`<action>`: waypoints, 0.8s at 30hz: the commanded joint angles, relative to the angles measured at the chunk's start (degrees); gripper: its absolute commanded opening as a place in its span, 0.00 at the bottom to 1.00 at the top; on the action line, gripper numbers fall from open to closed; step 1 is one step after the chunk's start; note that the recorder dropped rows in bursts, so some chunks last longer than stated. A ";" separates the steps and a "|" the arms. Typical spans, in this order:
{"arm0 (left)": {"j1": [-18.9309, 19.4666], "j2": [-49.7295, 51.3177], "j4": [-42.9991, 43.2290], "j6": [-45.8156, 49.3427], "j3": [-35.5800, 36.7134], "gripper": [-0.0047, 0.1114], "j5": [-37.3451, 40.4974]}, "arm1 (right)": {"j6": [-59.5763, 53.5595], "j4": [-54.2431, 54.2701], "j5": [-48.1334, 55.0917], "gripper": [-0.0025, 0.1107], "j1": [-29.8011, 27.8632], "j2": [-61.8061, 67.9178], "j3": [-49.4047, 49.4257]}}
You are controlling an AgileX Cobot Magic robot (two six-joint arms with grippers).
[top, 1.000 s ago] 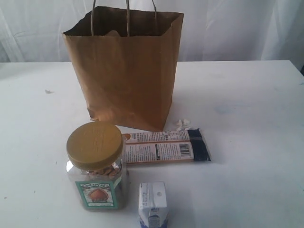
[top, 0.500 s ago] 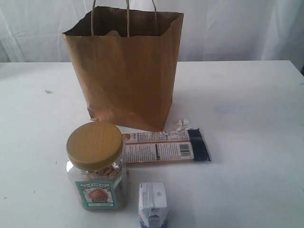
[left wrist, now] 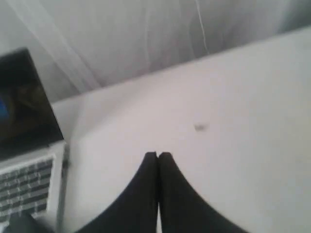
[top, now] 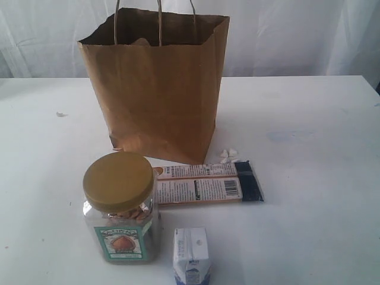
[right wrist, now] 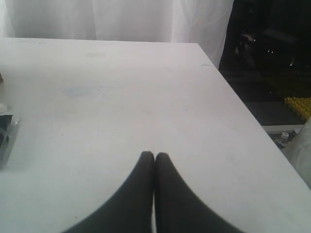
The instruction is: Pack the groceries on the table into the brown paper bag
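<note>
The tall brown paper bag (top: pixel 157 89) stands upright at the back middle of the white table (top: pixel 309 178), its mouth open. In front of it lie a clear jar with a mustard-yellow lid (top: pixel 120 205), a long navy-orange packet (top: pixel 208 183) and a small white carton (top: pixel 191 255) at the front edge of the exterior view. Neither arm shows in that view. My left gripper (left wrist: pixel 158 154) is shut with nothing in it, over bare tabletop. My right gripper (right wrist: pixel 154 155) is shut and empty too, over the table's bare right part.
A few small white crumbs (top: pixel 228 155) lie beside the bag's right foot. A laptop (left wrist: pixel 26 160) sits on the table at the left of the left wrist view. The table's edge (right wrist: pixel 252 116) drops to a dark floor in the right wrist view. A white curtain hangs behind.
Nothing has moved on the table across the exterior views.
</note>
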 commanded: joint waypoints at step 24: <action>-24.33 -0.52 0.14 1.34 19.95 0.04 -40.22 | 0.38 -0.13 -0.39 0.02 0.03 -0.23 0.12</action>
